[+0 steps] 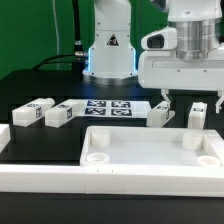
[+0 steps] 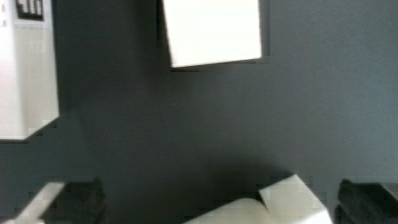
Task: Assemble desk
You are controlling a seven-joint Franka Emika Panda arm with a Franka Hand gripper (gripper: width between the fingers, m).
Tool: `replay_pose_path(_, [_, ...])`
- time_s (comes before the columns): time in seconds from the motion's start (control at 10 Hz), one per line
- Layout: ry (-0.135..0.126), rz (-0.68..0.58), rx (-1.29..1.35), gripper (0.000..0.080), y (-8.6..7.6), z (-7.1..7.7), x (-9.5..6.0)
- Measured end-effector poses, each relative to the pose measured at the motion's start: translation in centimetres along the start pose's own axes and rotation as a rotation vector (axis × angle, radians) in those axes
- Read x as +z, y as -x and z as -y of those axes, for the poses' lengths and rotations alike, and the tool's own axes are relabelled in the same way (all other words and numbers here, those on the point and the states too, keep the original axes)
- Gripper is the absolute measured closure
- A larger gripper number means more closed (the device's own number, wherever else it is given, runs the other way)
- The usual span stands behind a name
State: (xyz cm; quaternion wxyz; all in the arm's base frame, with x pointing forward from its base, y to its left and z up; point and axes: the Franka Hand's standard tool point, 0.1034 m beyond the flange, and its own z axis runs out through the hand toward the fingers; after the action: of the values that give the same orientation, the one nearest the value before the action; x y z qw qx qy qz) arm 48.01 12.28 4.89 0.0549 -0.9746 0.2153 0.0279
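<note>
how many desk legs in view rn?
4 legs, all loose behind the desk top: two at the exterior view's left of the marker board, two at its right. None seems hidden.

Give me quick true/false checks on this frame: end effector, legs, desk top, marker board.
1. The end effector is open and empty. True.
2. One leg is already mounted on the desk top. False: all four legs lie loose behind it.
3. In the exterior view, the marker board has two legs on each side. True.
4. The end effector hovers over the marker board. False: it hangs above the two legs on the exterior view's right.
</note>
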Motion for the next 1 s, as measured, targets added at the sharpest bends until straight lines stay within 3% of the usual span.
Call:
replay_pose_path(0.2, [0.002, 0.001, -0.025, 0.0150, 1.1, 0.7, 0.4])
replay_pose_path(0.3, [0.022, 0.056, -0.053, 0.0150, 1.7, 0.4, 0.6])
replay_pose_path(0.6, [0.039, 0.215, -0.056, 0.0150, 1.2, 0.3, 0.4])
replay_pose_path(1.0, [0.084, 0.484, -0.090, 0.0150, 1.5, -0.6, 0.7])
